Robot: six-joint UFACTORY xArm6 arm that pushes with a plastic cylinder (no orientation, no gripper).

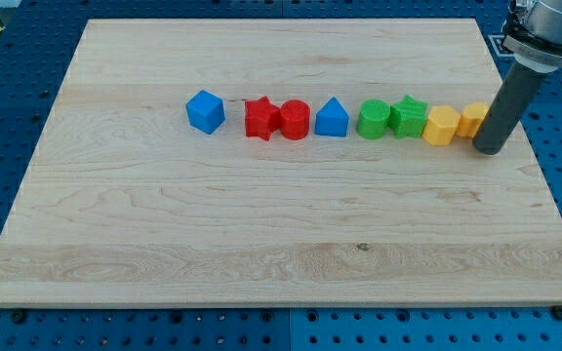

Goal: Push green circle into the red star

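Eight ribbed plastic blocks on wood | green circle [373,119] apart from red star [260,118] | my tip [489,148] rightmost; no hand

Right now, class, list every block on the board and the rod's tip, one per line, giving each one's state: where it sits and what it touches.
blue cube: leftmost, alone
red star: touching red circle
red circle: beside red star
blue block: free
green circle: against green star
green star: between green circle and yellow blocks
yellow hexagon: next right
yellow block: partly hidden by rod
my tip: row's right end
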